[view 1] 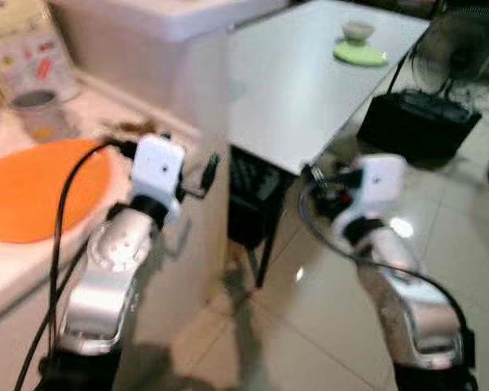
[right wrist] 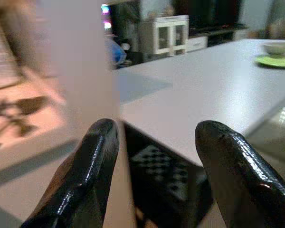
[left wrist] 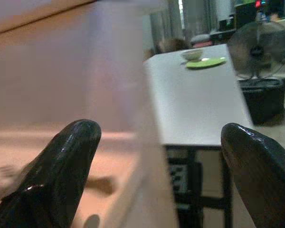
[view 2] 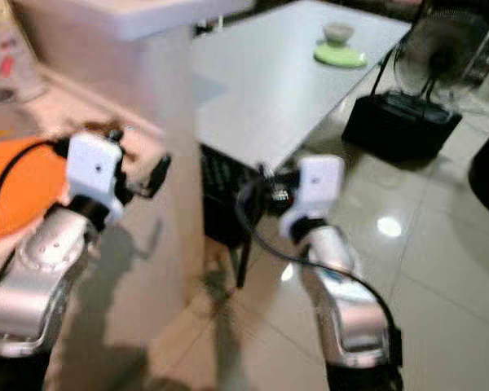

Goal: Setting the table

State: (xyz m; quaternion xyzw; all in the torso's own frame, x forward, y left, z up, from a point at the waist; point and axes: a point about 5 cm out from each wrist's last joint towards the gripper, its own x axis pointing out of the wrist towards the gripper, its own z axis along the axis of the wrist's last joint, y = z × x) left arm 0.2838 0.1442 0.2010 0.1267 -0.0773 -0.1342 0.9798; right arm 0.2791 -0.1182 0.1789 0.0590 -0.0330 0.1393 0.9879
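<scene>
One orange plate (view 1: 33, 189) lay on the counter (view 1: 0, 281), just beside the left gripper (left wrist: 156, 161), whose fingers stood apart and empty. Across the white table (view 1: 301, 90), at its far end, a green plate (view 1: 360, 54) lay just in front of a small bowl (view 1: 358, 31). The right gripper (right wrist: 156, 156), fingers also apart, hung near the table's near edge. Judging by this, the robot was between fetches; next it would likely need to reach back for the orange plate.

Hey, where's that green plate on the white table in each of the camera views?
Left eye: green plate upper right, on the table's far end.
Right eye: upper right.
Left wrist: upper right of centre.
Right wrist: far right edge.
Shared landmark: the small bowl just behind it.
</scene>
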